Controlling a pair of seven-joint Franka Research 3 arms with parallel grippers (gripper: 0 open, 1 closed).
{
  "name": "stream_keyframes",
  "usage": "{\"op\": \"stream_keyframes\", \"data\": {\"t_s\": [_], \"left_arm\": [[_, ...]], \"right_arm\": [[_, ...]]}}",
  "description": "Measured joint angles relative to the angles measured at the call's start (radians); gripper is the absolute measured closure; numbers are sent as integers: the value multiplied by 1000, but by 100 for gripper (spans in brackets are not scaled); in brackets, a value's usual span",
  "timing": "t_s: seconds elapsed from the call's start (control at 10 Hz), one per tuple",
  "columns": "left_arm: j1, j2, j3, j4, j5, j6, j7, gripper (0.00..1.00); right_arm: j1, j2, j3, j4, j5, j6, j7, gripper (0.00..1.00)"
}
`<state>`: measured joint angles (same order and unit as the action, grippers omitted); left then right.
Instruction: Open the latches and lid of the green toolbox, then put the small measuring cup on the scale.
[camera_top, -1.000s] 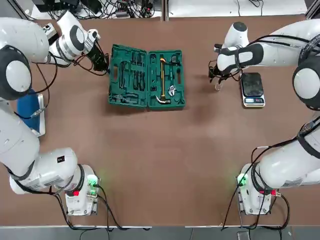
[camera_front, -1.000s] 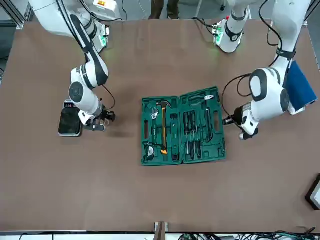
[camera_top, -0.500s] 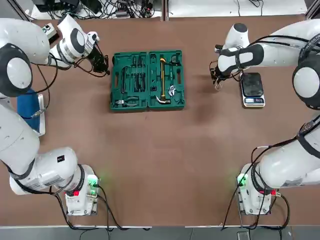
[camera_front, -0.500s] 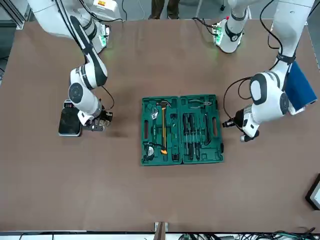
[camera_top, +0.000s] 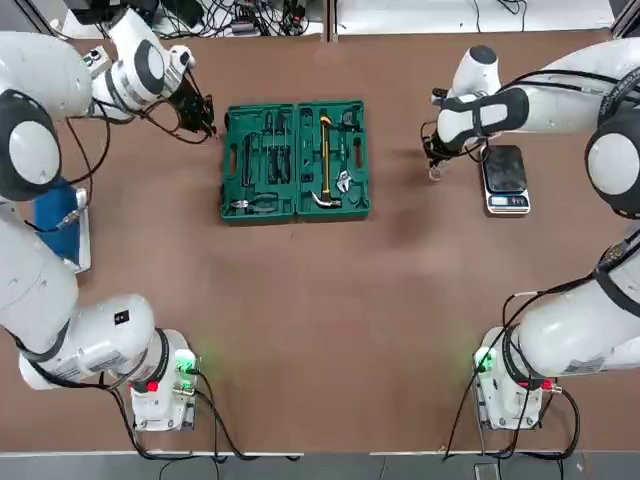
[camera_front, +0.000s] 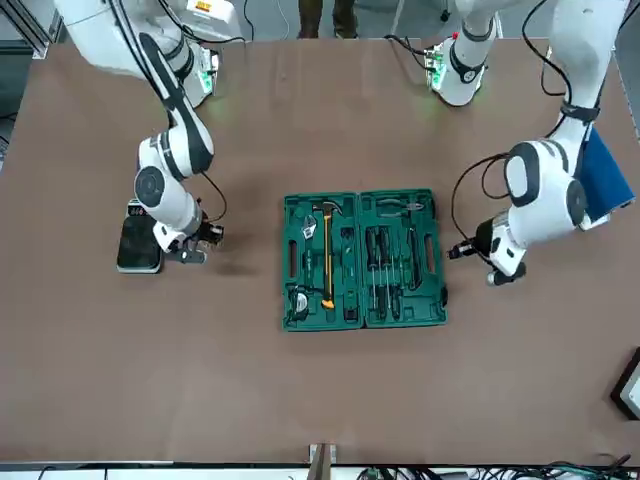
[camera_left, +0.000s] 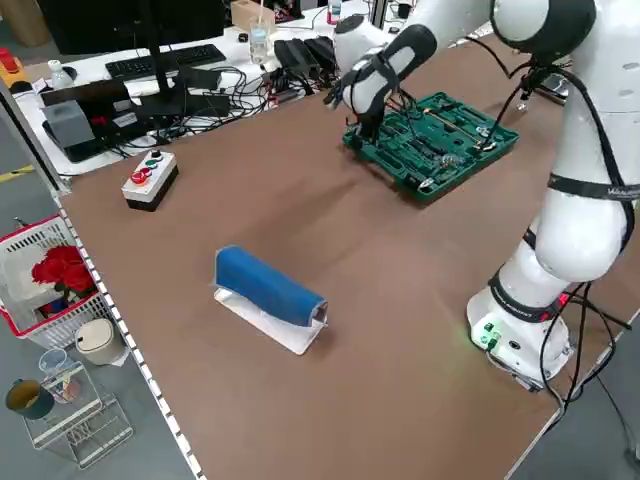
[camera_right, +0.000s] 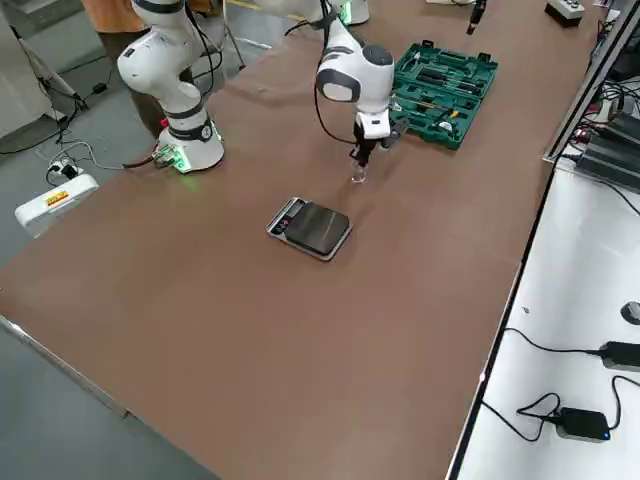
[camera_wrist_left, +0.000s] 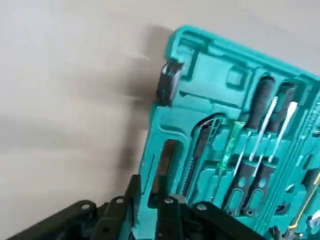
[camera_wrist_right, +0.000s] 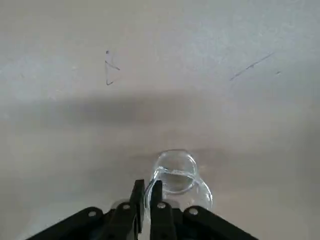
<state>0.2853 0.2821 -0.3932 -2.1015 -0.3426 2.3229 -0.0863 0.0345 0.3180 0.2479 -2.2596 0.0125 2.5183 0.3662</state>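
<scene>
In the top view, the scale (camera_top: 508, 203) is flanked on the robot's left by the small cup (camera_top: 435, 174), just beside it at the right claw (camera_top: 437, 165); farther to its left, the green toolbox (camera_top: 345, 207) is seen opened flat, the lid (camera_top: 233, 188) lying back. The left claw (camera_top: 211, 132) is held beyond the toolbox from the scale.

In the right side view, the cup is shown near the scale; whether it touches the bench (camera_right: 200, 340) cannot be told.

In the left wrist view, the left claw is seen slightly spread, with nothing between its fingers.

In the right wrist view, the cup's clear wall is between the fingers of the right claw, which are still closing on it. The cup should be light, smooth and rather stiff; a gentle hold near the rim is advised, as slipping or tipping could follow.
</scene>
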Motion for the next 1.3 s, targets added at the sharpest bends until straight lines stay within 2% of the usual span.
{"op": "stream_keyframes", "data": {"t_s": [0.1, 0.3, 0.6, 0.7, 0.9, 1.2, 1.3], "left_arm": [[17, -44, 0, 12, 40, -42, -4, 63], [40, -132, 1, 23, 100, -119, -7, 52], [39, -248, -1, 33, 195, -235, -30, 11], [39, -275, 8, 53, 205, -287, -45, 1], [31, -306, 43, 140, 207, -416, -74, 0], [-99, -298, 176, 374, 238, -676, -81, 0], [-124, -290, 183, 451, 272, -738, -89, 0]], "right_arm": [[-1, -2, -2, 1, -2, -2, 0, 93], [-4, -3, -3, 4, -2, -6, 0, 93], [-5, -2, -3, 26, -3, -38, 0, 93], [-5, -2, -3, 45, -3, -75, 5, 93], [-4, -2, -1, 66, -3, -102, 16, 93], [-9, -32, -7, 95, -78, -176, 23, 93], [-18, -64, -21, 101, -127, -220, 24, 93]]}}
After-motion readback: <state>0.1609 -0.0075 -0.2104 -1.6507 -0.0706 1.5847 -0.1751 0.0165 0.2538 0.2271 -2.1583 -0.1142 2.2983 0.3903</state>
